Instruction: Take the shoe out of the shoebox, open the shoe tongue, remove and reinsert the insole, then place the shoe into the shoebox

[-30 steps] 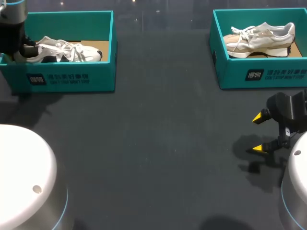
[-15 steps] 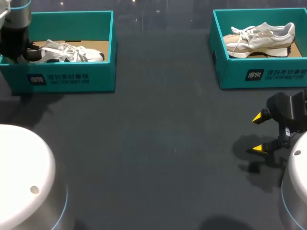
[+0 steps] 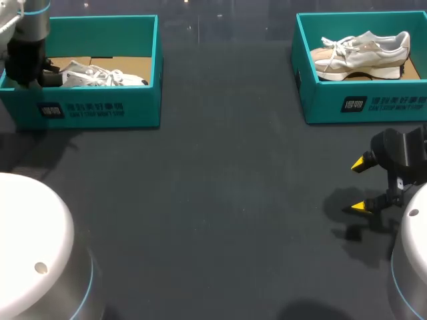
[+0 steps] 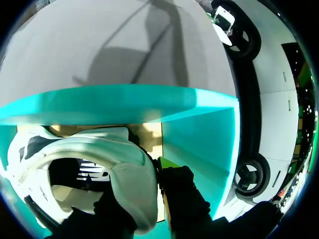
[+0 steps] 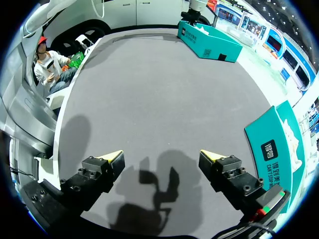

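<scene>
There, the left shoebox (image 3: 93, 110) held the white sneaker (image 3: 100, 77), and the left gripper (image 4: 147, 179) was closed on its heel. The right gripper (image 3: 361, 185) hung open, well apart. This was perhaps the setting-down step, so the next move called for letting go of the shoe.

My left arm (image 3: 30, 40) in from the far left corner, wrist pointing down, left gripper (image 4: 149, 172) clamped on the shoe (image 4: 114, 149) heel, my right arm (image 3: 408, 155) low at the right edge, right gripper (image 5: 162, 159) spread wide, yellow tips well apart
</scene>
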Tool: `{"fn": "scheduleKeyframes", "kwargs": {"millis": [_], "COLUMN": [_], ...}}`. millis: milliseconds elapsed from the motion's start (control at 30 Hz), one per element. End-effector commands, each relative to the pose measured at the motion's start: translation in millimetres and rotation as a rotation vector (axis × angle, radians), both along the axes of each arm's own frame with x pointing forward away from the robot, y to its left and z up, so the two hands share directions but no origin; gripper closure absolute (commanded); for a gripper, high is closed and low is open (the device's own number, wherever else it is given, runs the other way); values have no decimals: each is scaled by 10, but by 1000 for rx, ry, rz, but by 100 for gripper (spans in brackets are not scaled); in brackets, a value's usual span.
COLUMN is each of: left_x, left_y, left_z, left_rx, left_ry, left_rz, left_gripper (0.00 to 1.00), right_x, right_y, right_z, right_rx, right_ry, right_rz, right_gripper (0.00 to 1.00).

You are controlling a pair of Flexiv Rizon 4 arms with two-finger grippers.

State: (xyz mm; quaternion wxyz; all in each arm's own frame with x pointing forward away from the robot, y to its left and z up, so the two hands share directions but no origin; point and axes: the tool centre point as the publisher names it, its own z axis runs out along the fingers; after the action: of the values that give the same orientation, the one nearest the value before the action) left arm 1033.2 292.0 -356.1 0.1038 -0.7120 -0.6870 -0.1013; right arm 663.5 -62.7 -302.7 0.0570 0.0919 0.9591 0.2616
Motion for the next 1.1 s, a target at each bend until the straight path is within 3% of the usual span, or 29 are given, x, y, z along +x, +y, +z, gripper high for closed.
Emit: {"fn": "scheduleKeyframes", "kwargs": {"millis": [33,433,567,667,933,1100], "left_x": [65,48,43,45,47,55], "left_y": [9,41,47,52,38,20], "left_z": [-50,-115,-112,-106,-80,-31], "left_rx": [-5,-33,-42,-48,-68,-81], "left_ry": [18,45,47,47,44,37], "left_rz": [2,10,13,15,19,23], "left_gripper": [100,100,74,64,56,42], "right_x": [-21,-21,-21,-21,-21,-21], "right_y": [-3,-3,-3,-3,-3,-3], "right_z": [6,6,6,6,6,6], "right_rx": [-2,-2,-2,-2,-2,-2], "right_ry": [-2,-2,-2,-2,-2,-2], "right_rz": [-1,-1,-1,-1,-1,-1], "right_gripper": [0,0,0,0,0,0]}}
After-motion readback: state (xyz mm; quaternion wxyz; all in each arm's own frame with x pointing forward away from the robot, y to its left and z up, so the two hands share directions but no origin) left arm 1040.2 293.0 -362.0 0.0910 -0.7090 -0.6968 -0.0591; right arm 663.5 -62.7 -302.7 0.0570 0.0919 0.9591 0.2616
